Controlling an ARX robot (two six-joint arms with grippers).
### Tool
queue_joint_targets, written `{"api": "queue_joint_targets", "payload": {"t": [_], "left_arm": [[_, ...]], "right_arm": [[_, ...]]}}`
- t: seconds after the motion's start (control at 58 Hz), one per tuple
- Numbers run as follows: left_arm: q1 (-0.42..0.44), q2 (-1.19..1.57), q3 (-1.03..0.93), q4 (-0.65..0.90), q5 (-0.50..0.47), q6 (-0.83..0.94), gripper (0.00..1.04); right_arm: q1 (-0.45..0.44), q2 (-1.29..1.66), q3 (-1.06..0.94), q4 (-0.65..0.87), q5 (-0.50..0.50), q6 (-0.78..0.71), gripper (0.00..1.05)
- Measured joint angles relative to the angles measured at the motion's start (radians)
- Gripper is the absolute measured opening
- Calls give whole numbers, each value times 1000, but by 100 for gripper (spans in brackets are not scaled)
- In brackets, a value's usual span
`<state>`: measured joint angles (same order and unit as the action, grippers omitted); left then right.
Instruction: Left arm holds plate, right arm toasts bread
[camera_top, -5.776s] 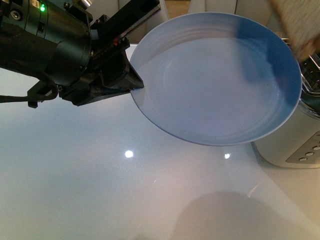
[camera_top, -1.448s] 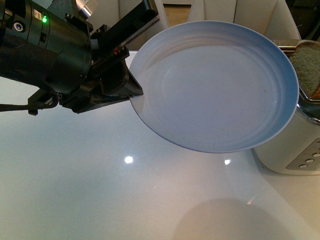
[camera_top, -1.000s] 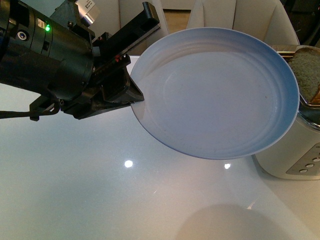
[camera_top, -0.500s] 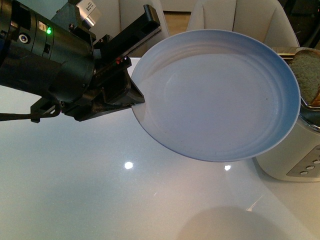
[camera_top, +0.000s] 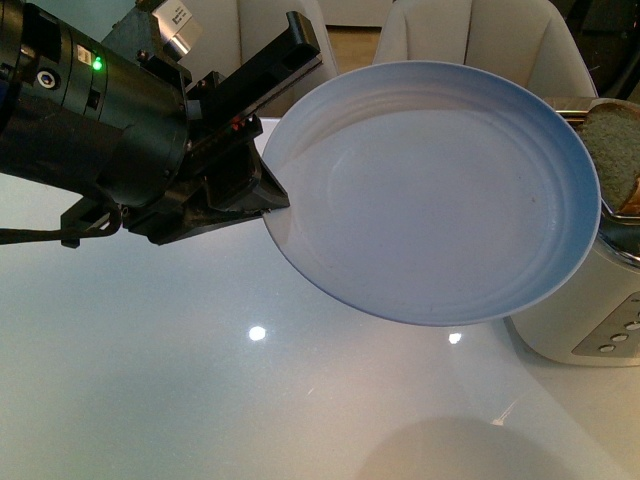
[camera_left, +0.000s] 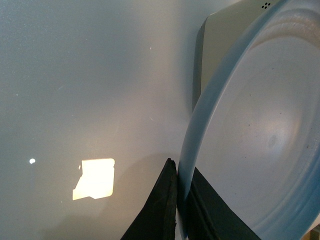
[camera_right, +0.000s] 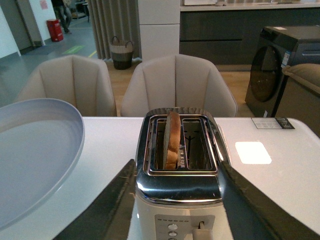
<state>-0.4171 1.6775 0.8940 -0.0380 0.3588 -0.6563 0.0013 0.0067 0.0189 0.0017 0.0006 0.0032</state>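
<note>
I reckon toasting is left: brown bread slice (camera_right: 172, 137) slotted in chrome toaster (camera_right: 180, 192), left gripper (camera_top: 272, 195) jaws pinching round pale-blue plate (camera_top: 440, 200), right gripper (camera_right: 176, 200) jaws spread, empty.

Plate (camera_top: 430, 200) aloft over table (camera_top: 150, 380), just beside toaster (camera_right: 177, 197), blocks that side. Bread (camera_right: 171, 135) stands in toaster on plate side; other slot (camera_right: 196, 142) free. Near table open.
</note>
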Motion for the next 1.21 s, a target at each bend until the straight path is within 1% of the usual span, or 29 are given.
{"api": "queue_joint_targets", "payload": {"t": [0.017,0.138,0.241,0.345,0.397,0.448,0.483,0.552,0.672,0.793,0.897,0.948,1.086,1.207], "left_arm": [[0,0,0,0,0,0,3],[0,0,0,0,-1,0,3],[0,0,0,0,0,0,3],[0,0,0,0,-1,0,3],[-11,0,0,18,-90,-3,3],[-21,-4,0,31,-229,-5,3],[-22,-6,0,31,-263,-6,3],[-18,-10,0,32,-282,-9,3],[-3,-10,9,31,-255,-8,3],[52,-8,32,32,-232,5,3],[140,12,38,50,-190,31,3],[215,49,38,71,-157,54,3],[362,167,35,123,-108,100,3],[434,249,23,174,-63,123,3]], "right_arm": [[0,0,0,0,0,0,57],[0,0,0,0,0,0,83],[0,0,0,0,0,0,97],[0,0,0,0,0,0,96],[0,0,0,0,0,0,96],[0,0,0,0,-2,0,96],[0,0,0,0,-1,0,96],[0,-1,0,0,0,0,96],[0,-1,0,0,-1,0,96],[0,-1,0,0,-1,0,96],[0,-1,0,0,-1,0,96],[0,-1,0,0,-1,0,96],[0,-1,0,0,-1,0,96],[0,-1,0,0,-1,0,96]]}}
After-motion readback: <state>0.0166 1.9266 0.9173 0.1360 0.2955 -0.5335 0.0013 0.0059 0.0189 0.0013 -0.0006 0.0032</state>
